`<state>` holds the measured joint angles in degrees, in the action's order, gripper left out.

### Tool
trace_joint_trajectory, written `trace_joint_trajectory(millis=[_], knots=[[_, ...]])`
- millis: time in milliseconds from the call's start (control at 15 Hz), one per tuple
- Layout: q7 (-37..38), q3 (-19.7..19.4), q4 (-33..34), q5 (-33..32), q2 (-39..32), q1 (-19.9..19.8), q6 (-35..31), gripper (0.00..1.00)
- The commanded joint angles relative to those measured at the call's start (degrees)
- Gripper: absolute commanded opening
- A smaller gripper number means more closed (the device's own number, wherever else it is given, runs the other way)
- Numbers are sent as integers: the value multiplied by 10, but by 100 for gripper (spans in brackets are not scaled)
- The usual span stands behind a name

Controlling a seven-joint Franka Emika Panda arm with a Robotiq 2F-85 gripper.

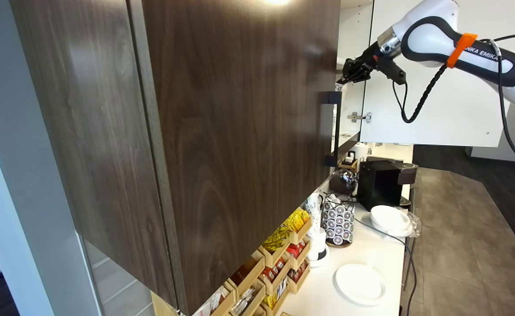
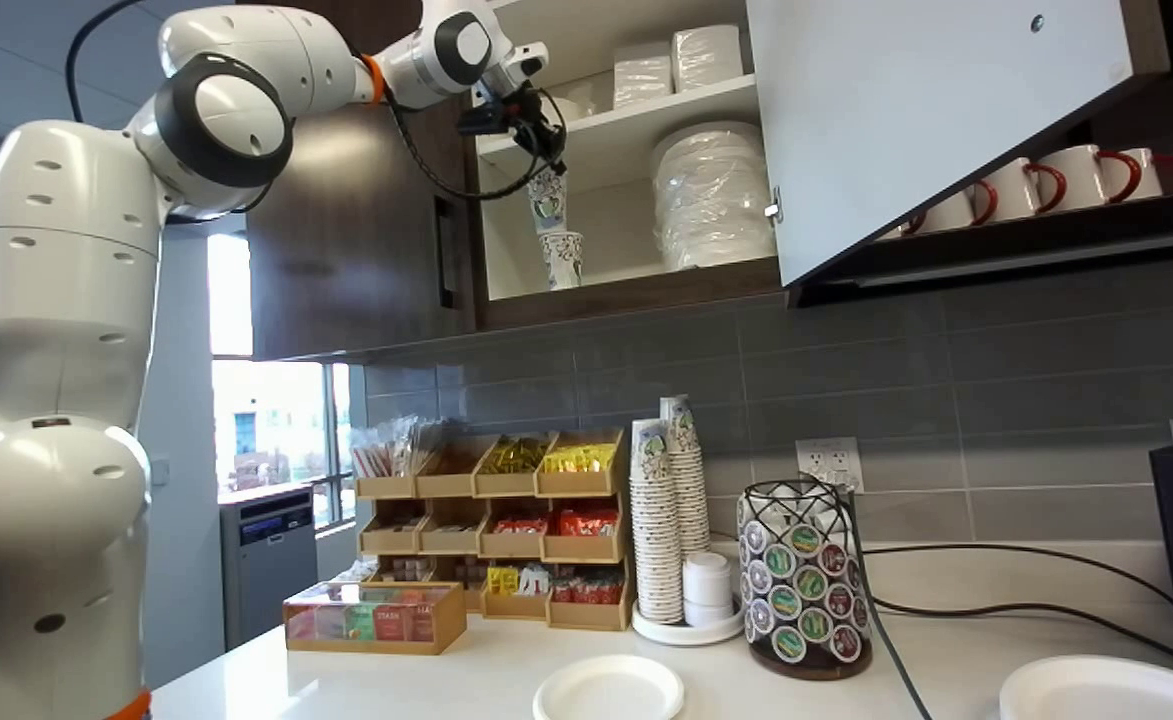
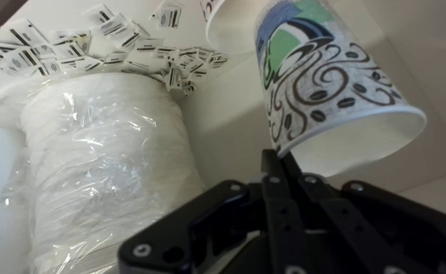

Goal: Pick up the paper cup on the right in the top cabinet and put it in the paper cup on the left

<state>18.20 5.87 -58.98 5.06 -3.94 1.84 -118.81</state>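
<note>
Closest to my wrist cam is the gripper (image 3: 281, 155), clenched on the rim of a patterned paper cup (image 3: 329, 76). I've only got one edge of it pinched; the cup's open mouth faces back toward me, base pointing away. In an exterior view I see it hanging mouth up in the open part of the top cabinet (image 2: 646, 285), below the shelf (image 2: 646, 115), right above the second paper cup (image 2: 563, 262). They look super close there, but honestly I can't tell if they're touching.

Beside the cups, well apart from them, sits a fat plastic-wrapped stack (image 3: 112, 163), all white. Past that I've got a bunch of little paper packets (image 3: 146, 45) scattered on a white surface. The brown door (image 1: 248, 131) with its dark bar handle (image 1: 337, 127) is next to the opening, and a white-faced door (image 2: 946, 110) hangs wide open opposite.

Way down on the counter (image 2: 426, 690) I see a white plate (image 2: 609, 690) and a coffee capsule rack (image 2: 808, 590).
</note>
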Motion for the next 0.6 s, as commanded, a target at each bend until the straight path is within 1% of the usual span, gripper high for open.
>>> trace_joint_trajectory(millis=[0,533], knots=[[-13,0,-1,9,-3,-2,26,1],[-18,-2,2,-16,-10,-1,37,1]])
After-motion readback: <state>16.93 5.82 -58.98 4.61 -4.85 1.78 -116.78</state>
